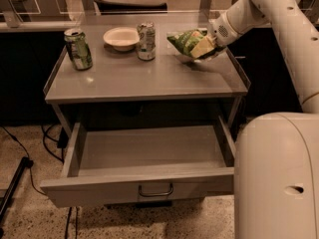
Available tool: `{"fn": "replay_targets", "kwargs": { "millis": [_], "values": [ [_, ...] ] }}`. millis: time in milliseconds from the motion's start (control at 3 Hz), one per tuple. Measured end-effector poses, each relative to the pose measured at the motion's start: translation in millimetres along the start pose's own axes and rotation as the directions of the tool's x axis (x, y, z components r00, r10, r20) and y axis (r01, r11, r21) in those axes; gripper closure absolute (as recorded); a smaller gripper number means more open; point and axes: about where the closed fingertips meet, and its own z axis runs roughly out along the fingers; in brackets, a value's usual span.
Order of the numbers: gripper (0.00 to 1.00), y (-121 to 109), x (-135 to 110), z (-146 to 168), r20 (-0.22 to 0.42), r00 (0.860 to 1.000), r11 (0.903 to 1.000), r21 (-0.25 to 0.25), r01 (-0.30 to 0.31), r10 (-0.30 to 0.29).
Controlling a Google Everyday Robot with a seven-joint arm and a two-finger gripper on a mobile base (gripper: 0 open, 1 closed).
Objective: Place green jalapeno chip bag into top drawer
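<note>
The green jalapeno chip bag [187, 42] is held a little above the back right of the grey table top [144, 76]. My gripper [205, 47] is shut on the bag's right end, reaching in from the right, and the bag hangs tilted toward the left. The top drawer [149, 156] is pulled open below the table top and its inside is bare. Its flat front panel carries a small curved handle [155, 190].
A green drink can [78, 49] stands at the back left of the table top. A white bowl [121, 38] and a silver can [146, 41] stand at the back middle, just left of the bag. My white upper arm fills the lower right beside the drawer.
</note>
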Motion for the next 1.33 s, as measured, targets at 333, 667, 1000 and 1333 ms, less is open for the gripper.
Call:
{"fn": "replay_targets", "kwargs": {
  "millis": [333, 667, 1000, 1333],
  "values": [
    [1.00, 0.1, 0.0, 0.1, 0.000, 1.000, 1.0000, -0.001, 0.000, 0.000],
    [1.00, 6.3, 2.0, 2.9, 0.002, 0.999, 0.9987, -0.038, 0.034, -0.034],
    [1.00, 18.0, 22.4, -18.5, 0.021, 0.997, 0.9903, -0.115, 0.078, -0.076],
    [1.00, 33.6, 54.3, -63.3, 0.049, 0.991, 0.9722, -0.192, 0.134, -0.126]
  ]
}}
